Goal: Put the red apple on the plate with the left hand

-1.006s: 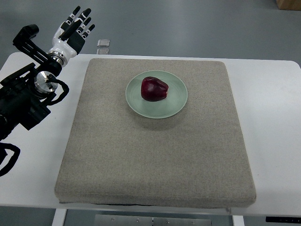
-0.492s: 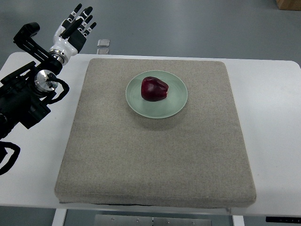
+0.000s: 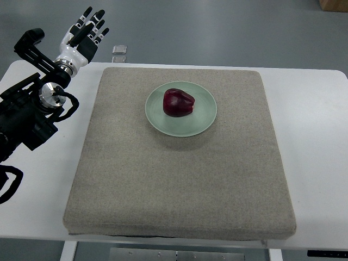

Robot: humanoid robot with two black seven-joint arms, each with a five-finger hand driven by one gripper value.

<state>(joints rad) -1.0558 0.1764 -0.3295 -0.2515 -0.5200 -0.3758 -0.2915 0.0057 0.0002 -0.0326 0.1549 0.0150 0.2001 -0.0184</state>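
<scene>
the red apple [image 3: 178, 103] sits on the green plate [image 3: 205, 120], a touch left of the plate's middle, resting on its side and well inside the rim. by the look of it the placing is done. the plate itself lies on the grey mat [image 3: 179, 185], toward the mat's far half.

the left hand [image 3: 81, 37] is well away from the plate, off to its far left and beyond the mat's corner. its fingers [image 3: 98, 16] are spread wide and straight, holding nothing. the dark arm runs back from it toward the picture's left edge, over the white table [image 3: 321, 136]. the right arm does not show at all.

so what's in hand, i judge, is the retreat, and doing it well means doing little: keep the fingers open, keep the arm clear of the plate's side of the mat, and bring it home without sweeping low across the cloth, since a tug on the mat could rock the apple. a small metal piece [image 3: 119, 50] lies left of the plate past the mat's far edge, near the hand, so give it room too.
</scene>
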